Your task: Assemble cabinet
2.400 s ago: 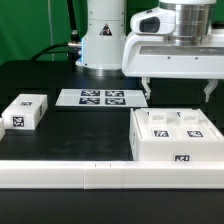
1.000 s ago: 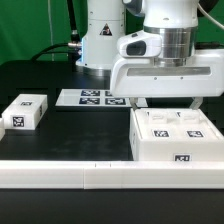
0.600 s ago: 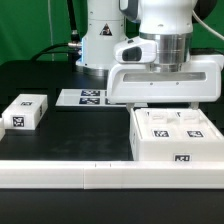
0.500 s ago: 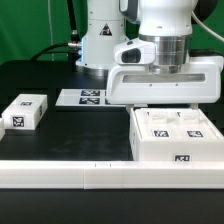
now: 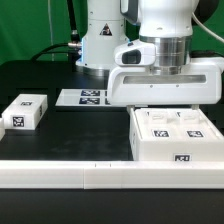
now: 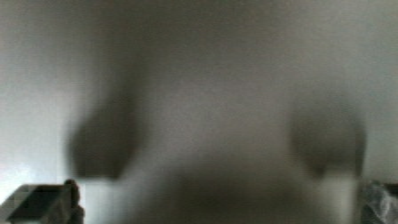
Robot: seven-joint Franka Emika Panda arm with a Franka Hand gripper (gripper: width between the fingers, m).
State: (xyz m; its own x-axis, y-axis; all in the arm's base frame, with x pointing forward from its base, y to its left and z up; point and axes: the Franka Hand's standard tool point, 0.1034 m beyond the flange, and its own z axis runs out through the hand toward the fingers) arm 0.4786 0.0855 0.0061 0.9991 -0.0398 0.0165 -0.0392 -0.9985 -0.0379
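The cabinet (image 5: 175, 140) is a large white box with black-and-white tags, lying on the black table at the exterior view's right. My gripper (image 5: 168, 106) hangs low just behind its rear edge, and the cabinet hides most of both fingers. In the wrist view a blurred white surface (image 6: 205, 90), very close, fills the picture, with two dark shadows on it. One fingertip (image 6: 43, 203) shows at each lower corner, far apart. The gripper is open and holds nothing. I cannot tell whether the fingers touch the cabinet.
A small white tagged block (image 5: 25, 111) lies at the exterior view's left. The marker board (image 5: 92, 97) lies flat behind, near the robot base (image 5: 100, 40). A long white rail (image 5: 90, 177) runs along the table's front edge.
The gripper has moved toward the exterior view's left and come down behind the cabinet. In the last half second it has hardly moved. The cabinet and block have stayed put.
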